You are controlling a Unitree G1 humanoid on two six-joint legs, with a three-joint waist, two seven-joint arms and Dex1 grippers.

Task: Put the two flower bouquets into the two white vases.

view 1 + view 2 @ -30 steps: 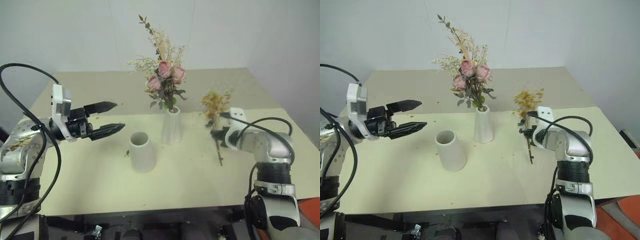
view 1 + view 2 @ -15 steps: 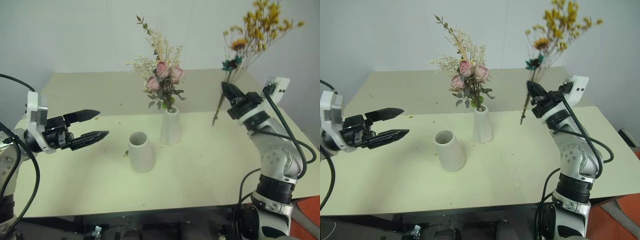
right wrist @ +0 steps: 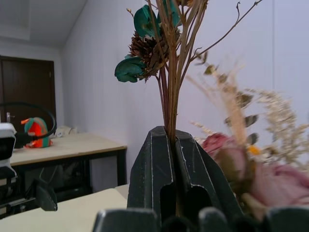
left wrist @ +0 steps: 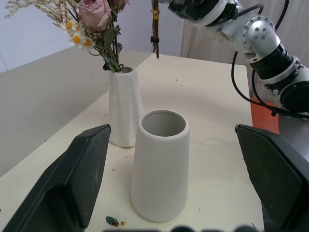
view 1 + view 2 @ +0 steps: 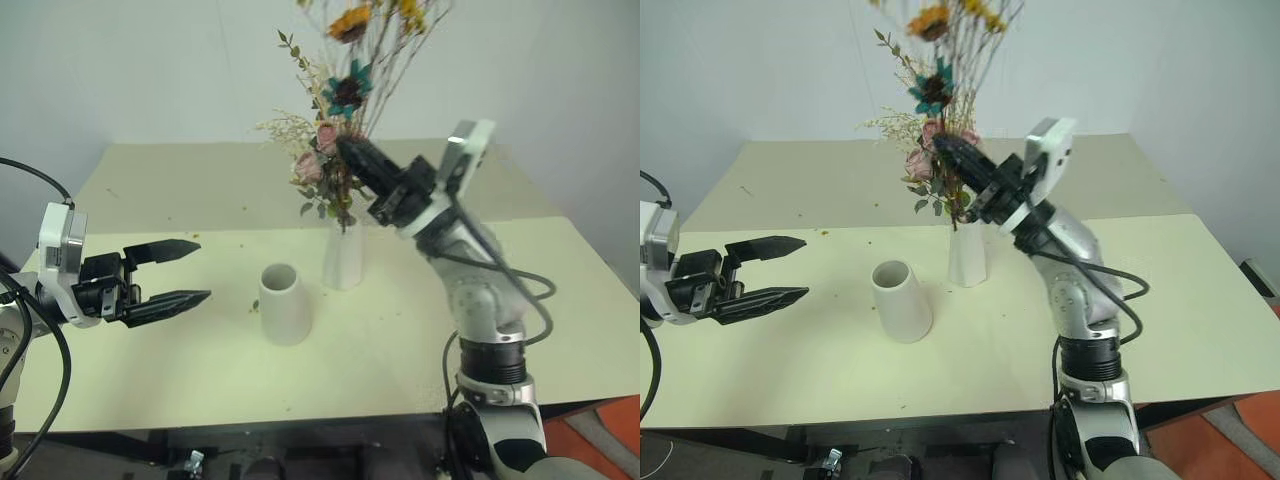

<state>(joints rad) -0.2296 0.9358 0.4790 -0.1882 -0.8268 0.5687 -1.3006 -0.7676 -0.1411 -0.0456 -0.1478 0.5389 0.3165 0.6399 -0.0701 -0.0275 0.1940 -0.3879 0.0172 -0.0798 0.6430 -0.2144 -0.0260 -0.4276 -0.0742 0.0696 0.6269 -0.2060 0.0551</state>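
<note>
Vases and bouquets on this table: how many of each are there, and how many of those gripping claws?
White vases: 2, the taller vase holding the pink rose bouquet, and the shorter vase empty.
Bouquets: 2, the roses and the yellow dried bouquet, held up by the right gripper.
Grippers: 2, the right one and the open left gripper.
Total: 6.

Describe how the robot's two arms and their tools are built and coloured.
Both arms are silver-grey metal segments with black joint bands and loose black cables. Each wrist carries a white camera block. The left tool and right tool each have two black, tapered, ridged fingers.
</note>
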